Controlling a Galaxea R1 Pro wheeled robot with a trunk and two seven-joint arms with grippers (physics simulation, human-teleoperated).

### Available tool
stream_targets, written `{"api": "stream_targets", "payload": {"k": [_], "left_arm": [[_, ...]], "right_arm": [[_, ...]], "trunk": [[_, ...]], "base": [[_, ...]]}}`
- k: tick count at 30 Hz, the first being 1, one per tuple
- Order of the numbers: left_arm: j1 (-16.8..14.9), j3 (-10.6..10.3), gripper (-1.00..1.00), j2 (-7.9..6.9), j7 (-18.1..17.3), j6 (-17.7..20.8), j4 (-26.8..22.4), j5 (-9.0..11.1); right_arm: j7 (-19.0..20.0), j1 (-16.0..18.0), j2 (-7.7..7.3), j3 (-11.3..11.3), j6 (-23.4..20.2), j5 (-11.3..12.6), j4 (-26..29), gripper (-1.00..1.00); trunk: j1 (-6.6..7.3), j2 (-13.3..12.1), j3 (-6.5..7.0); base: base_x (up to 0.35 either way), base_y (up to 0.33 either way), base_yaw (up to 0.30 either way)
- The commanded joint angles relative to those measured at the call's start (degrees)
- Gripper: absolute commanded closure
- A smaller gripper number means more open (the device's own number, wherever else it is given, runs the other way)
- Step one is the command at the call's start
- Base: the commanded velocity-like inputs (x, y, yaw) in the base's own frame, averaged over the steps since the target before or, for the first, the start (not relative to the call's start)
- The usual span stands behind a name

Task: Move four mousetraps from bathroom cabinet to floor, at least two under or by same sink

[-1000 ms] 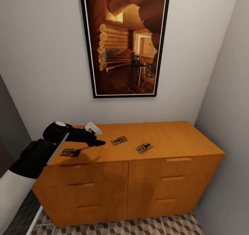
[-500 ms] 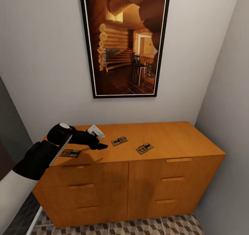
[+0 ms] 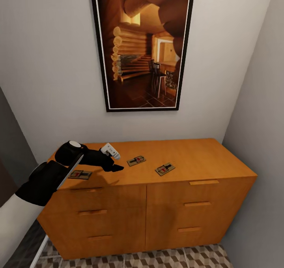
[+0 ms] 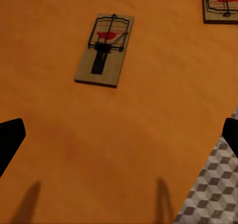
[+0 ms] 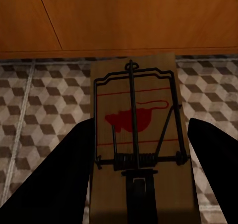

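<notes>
A mousetrap (image 5: 141, 149) was held between the dark fingers of the right gripper (image 5: 141, 159), clamped by its long edges above the cube-patterned bathroom floor (image 5: 44, 105), with the orange-brown front of the cabinet (image 5: 119, 16) just beyond its far end. The left gripper (image 3: 114, 167) hovered with its jaws spread wide over the cabinet top (image 4: 119, 135), nothing between them; straight ahead of its fingertips lay the nearest loose mousetrap (image 4: 104, 49), another (image 4: 221, 3) lay farther off toward the right, and a third trap (image 3: 80, 174) sat back beside the forearm. The flat board offered little edge to pinch, so a descent slightly off-centre could have pushed it along the smooth wood rather than gripped it, possibly toward the cabinet's edge. A jolt of the trunk might also have loosened the trap carried on the right.
</notes>
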State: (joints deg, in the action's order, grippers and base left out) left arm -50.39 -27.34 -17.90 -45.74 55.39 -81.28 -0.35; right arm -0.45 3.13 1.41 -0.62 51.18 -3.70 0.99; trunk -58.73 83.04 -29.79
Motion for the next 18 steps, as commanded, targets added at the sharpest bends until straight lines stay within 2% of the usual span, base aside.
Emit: {"api": "stream_targets", "payload": {"k": [1, 18], "left_arm": [[-0.1, -0.2, -1.00, -0.03, -0.1, 0.3, 0.0, -0.1], [-0.1, -0.9, -1.00, 0.06, -0.1, 0.3, -0.1, -0.1]], "right_arm": [[-0.1, 0.0, 0.00, 0.0, 0.1, -0.2, 0.0, 1.00], [0.0, 0.0, 0.32, 0.0, 0.1, -0.2, 0.0, 1.00]], "trunk": [[0.00, 0.0, -0.11], [0.00, 0.0, -1.12]], "base": [[0.000, 0.000, 0.000], [0.004, 0.000, 0.000]]}}
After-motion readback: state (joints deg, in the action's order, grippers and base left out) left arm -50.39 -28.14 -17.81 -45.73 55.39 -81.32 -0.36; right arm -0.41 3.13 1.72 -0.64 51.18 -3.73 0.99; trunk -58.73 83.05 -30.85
